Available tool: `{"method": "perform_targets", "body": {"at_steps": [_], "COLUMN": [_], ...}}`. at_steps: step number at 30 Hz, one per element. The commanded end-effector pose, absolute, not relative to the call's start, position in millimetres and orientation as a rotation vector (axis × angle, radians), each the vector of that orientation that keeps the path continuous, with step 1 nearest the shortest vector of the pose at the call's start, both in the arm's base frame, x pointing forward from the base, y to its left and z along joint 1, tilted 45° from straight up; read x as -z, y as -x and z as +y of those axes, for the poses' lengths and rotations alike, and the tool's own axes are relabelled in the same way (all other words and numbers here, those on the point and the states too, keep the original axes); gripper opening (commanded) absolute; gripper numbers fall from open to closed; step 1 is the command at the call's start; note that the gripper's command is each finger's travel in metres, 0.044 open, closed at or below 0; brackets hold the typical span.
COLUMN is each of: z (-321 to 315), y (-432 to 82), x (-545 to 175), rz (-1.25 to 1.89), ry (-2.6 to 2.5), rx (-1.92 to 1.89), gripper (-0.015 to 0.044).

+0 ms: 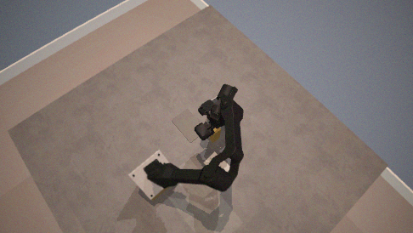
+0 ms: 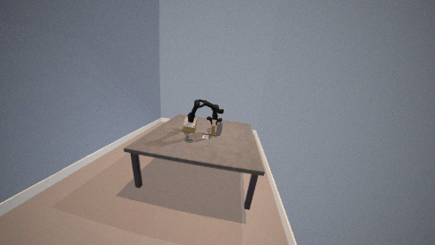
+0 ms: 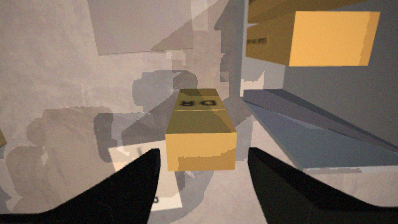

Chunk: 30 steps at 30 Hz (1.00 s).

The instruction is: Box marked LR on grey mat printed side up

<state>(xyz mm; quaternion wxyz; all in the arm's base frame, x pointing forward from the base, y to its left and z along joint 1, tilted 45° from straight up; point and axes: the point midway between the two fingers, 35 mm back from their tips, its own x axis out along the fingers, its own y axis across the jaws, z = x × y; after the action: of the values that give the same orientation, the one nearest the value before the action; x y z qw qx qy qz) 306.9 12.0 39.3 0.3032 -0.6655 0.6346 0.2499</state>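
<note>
- Left edge, wrist view: an ochre sliver (image 3: 2,138) is cut off by the frame; identity not established.
- Grey mat (image 1: 184,124) (image 3: 142,25): no box on the part in view; its far side is cropped in the wrist view.
- White printed card (image 1: 224,164) (image 2: 205,136) (image 3: 172,192): partly behind a finger; its marking cannot be read in full.
- End effector (image 1: 206,119) (image 2: 214,120) (image 3: 204,155): fingers spread part way, pinching nothing, with a gap on each side of the box below.
- QSFP-100G box outside the bin (image 1: 215,134) (image 2: 213,130) (image 3: 201,151): upright between the finger lines. The print, inverted and shadowed, appears to read DR. If so, closing here and carrying it to the mat would deliver the wrong part. A finger descending off-centre could topple it.
- Bin (image 3: 280,122): just right of that box; a sideways swing could strike its wall. The arm (image 1: 234,132) (image 2: 207,104) covers this area from above.
- Nearer box in the bin (image 3: 327,38) and farther box in the bin (image 3: 272,11): the required LR box is probably one of these, but codes are unreadable at this angle. Their closeness risks a finger knocking the neighbour over during extraction.
</note>
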Motion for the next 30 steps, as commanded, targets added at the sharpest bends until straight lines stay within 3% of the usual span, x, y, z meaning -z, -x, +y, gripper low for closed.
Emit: {"method": "perform_targets", "body": {"at_steps": [1,9,22,30], "z": [5.7,0.6,3.0,3.2], "y": [-306.3,-306.4,-306.1,-306.1], "x": [-34.2,-29.3,-30.6,-30.8], "rz": [1.688,1.688,1.687,1.687], "ry": [1.770,1.770,1.765,1.765], "rx": [-0.663,-0.663,-0.665,-0.665], "gripper": [0.0237,0.0237,0.0153,0.0153]}}
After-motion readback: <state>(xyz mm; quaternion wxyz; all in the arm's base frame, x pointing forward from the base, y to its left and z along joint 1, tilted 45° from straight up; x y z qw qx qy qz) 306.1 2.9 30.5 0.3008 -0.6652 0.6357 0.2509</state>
